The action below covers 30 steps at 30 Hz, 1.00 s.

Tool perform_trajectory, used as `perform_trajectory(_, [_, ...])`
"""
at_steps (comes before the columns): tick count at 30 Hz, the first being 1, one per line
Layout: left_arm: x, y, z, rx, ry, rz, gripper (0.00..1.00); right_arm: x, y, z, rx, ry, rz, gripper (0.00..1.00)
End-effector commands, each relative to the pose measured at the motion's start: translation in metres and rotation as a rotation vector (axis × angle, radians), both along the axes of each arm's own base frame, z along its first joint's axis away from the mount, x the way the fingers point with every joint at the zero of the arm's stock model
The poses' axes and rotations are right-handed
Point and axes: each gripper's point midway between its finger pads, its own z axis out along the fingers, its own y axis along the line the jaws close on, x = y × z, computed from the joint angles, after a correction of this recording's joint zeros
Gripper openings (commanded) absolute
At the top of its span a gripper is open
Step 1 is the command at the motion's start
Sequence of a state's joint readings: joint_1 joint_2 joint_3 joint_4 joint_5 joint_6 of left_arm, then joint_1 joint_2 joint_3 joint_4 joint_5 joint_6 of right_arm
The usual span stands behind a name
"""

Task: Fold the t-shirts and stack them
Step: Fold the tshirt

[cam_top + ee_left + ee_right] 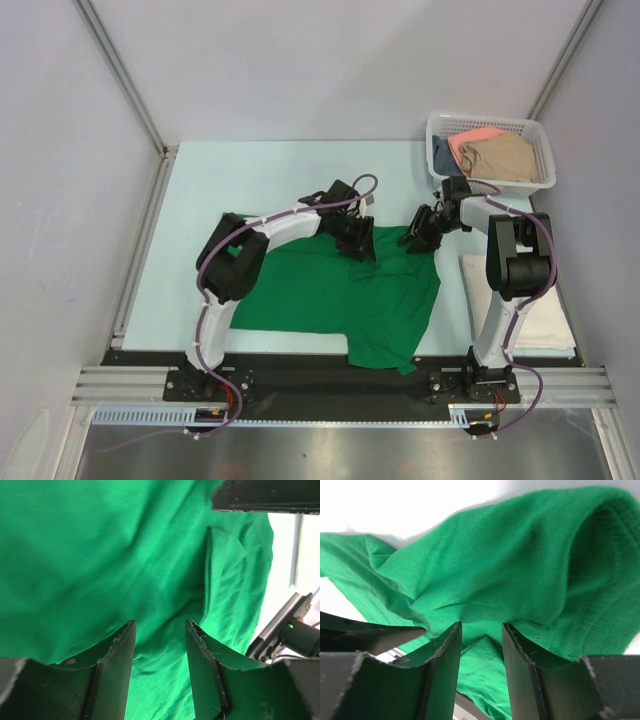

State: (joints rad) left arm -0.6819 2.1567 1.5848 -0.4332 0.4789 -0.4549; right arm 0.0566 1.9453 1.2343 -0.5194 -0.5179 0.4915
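A bright green t-shirt (330, 295) lies spread over the middle of the table, with a sleeve hanging toward the near edge. My left gripper (362, 248) is down at its far edge near the collar. In the left wrist view its fingers (160, 622) stand open, with rumpled green cloth (100, 555) below and between them. My right gripper (415, 240) is at the shirt's far right corner. Its fingers (481, 624) are open, and a raised fold of green cloth (520, 555) bulges at their tips. A folded cream-white shirt (550, 320) lies to the right.
A white mesh basket (545, 150) stands at the back right. It holds a salmon-pink shirt (475, 135), a tan shirt (505, 158) and a dark blue shirt (440, 155). The two grippers are close together. Grey walls ring the table.
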Motion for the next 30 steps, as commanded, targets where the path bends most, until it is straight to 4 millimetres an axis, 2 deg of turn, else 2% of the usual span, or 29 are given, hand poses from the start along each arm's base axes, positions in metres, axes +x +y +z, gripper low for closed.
perform_trajectory(1, [-0.006, -0.026, 0.020, -0.095, 0.004, -0.054, 0.50, -0.003, 0.004, 0.007, 0.037, -0.013, 0.035, 0.44])
perform_trajectory(8, [-0.027, -0.033, 0.017, -0.102, 0.042, -0.094, 0.51, -0.022, 0.011, 0.012, 0.094, -0.004, 0.046, 0.45])
perform_trajectory(12, [-0.034, -0.034, 0.021, -0.112, 0.040, -0.099, 0.51, -0.032, 0.012, 0.004, 0.103, 0.019, 0.045, 0.44])
perform_trajectory(15, [-0.042, -0.032, 0.017, -0.097, 0.051, -0.092, 0.51, -0.038, 0.014, 0.012, 0.122, 0.010, 0.047, 0.44])
perform_trajectory(18, [-0.051, -0.027, 0.010, -0.083, 0.072, -0.085, 0.51, -0.060, 0.015, 0.021, 0.132, 0.032, 0.048, 0.44])
perform_trajectory(20, [-0.059, -0.020, 0.004, -0.061, 0.087, -0.082, 0.50, -0.093, 0.012, 0.021, 0.126, 0.116, 0.039, 0.45])
perform_trajectory(21, [-0.061, -0.016, 0.005, -0.056, 0.079, -0.086, 0.50, -0.102, 0.011, 0.036, 0.122, 0.080, 0.041, 0.45])
perform_trajectory(23, [-0.059, -0.003, 0.017, -0.016, 0.004, -0.087, 0.51, -0.121, 0.006, 0.045, 0.097, 0.075, 0.040, 0.46])
perform_trajectory(26, [-0.051, 0.014, 0.039, 0.044, -0.112, -0.092, 0.54, -0.109, -0.010, 0.066, -0.011, -0.066, 0.013, 0.51])
perform_trajectory(28, [-0.042, 0.024, 0.048, 0.096, -0.172, -0.080, 0.55, -0.095, -0.020, 0.060, -0.039, -0.079, -0.023, 0.52])
perform_trajectory(30, [-0.034, 0.032, 0.066, 0.123, -0.227, -0.067, 0.55, -0.073, -0.025, 0.062, -0.040, -0.111, -0.041, 0.53])
